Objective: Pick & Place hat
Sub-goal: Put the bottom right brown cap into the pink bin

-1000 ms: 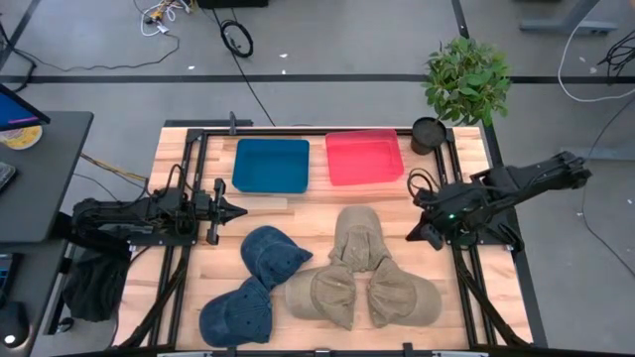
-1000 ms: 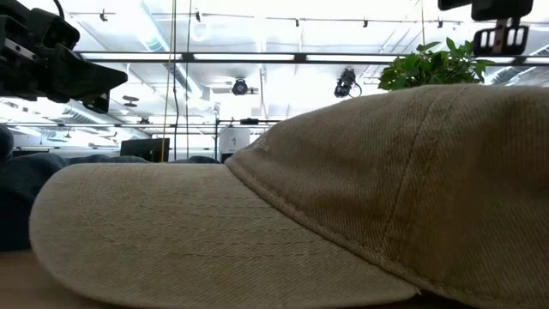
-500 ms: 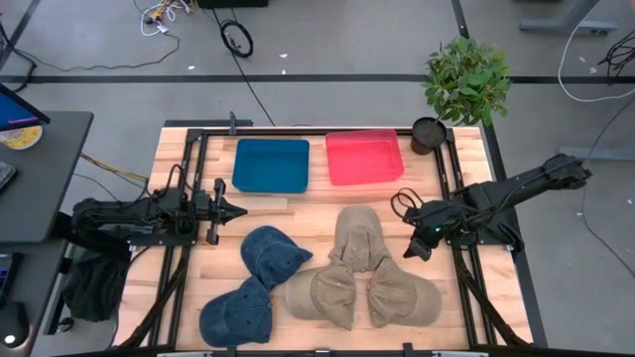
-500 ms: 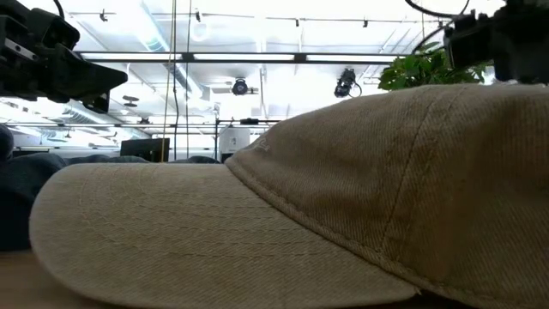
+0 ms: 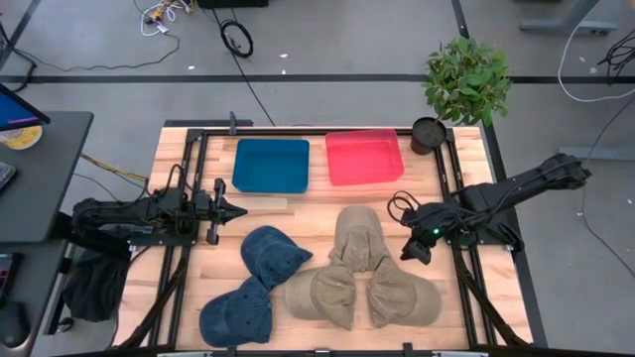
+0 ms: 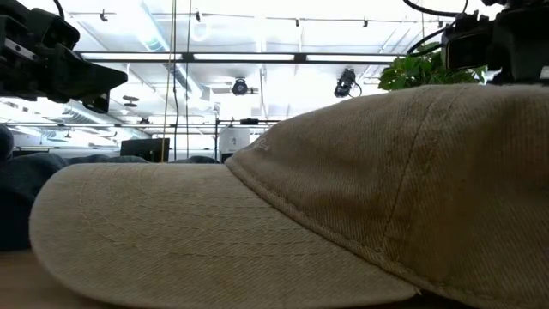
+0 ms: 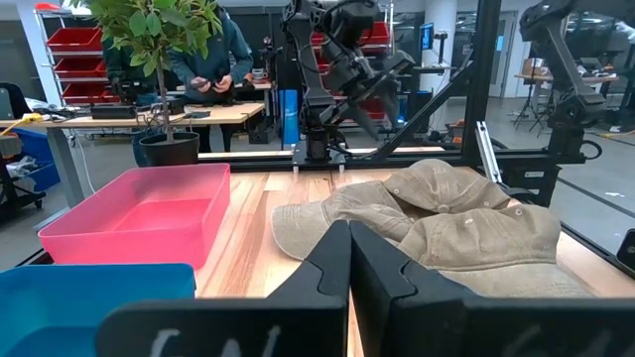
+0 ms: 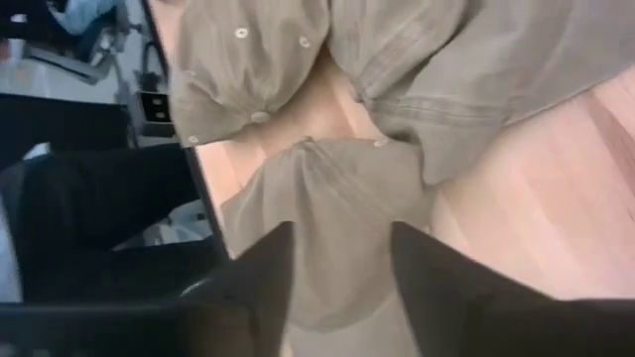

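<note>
On the pale wooden table [image 5: 317, 213], three khaki twill caps [image 5: 362, 273], two denim-blue caps [image 5: 256, 283], a teal-blue plastic tray [image 5: 271, 165], a pink-red plastic tray [image 5: 364, 157].

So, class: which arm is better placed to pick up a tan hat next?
The right. Its open gripper hangs just beside the tan hats, aimed at them. The left gripper, shut, waits near the blue tray.
</note>
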Robot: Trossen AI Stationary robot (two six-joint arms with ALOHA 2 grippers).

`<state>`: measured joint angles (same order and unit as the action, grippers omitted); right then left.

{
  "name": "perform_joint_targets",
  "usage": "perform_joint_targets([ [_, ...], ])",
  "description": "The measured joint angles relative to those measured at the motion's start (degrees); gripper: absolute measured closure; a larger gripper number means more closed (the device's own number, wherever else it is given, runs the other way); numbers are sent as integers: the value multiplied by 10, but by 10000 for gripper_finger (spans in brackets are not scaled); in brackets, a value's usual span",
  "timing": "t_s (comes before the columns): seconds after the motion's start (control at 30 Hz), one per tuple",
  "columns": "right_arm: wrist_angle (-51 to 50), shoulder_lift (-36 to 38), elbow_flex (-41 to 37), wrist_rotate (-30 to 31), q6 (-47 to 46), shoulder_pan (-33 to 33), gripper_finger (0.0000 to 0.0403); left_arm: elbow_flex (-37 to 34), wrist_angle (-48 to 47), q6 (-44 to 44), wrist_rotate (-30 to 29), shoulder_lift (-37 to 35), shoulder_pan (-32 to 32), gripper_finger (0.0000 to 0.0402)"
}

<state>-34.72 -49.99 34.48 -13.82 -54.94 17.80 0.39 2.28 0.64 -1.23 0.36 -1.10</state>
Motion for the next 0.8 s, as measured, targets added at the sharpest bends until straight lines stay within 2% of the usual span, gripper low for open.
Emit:
perform_joint_targets([
  [0.17,7,-39,0,-7,4,0,105,0,0,0,0,0,0,399],
  [0.3,14,-68,-17,-14,-7,1,68,0,0,0,0,0,0,399],
  [0.43,119,-89,-71,-59,-41,6,61,0,0,0,0,0,0,399],
  [0.6,220,-98,-122,-63,-86,21,72,0,0,0,0,0,0,399],
  [0.8,237,-97,-127,-47,-91,41,109,0,0,0,0,0,0,399],
])
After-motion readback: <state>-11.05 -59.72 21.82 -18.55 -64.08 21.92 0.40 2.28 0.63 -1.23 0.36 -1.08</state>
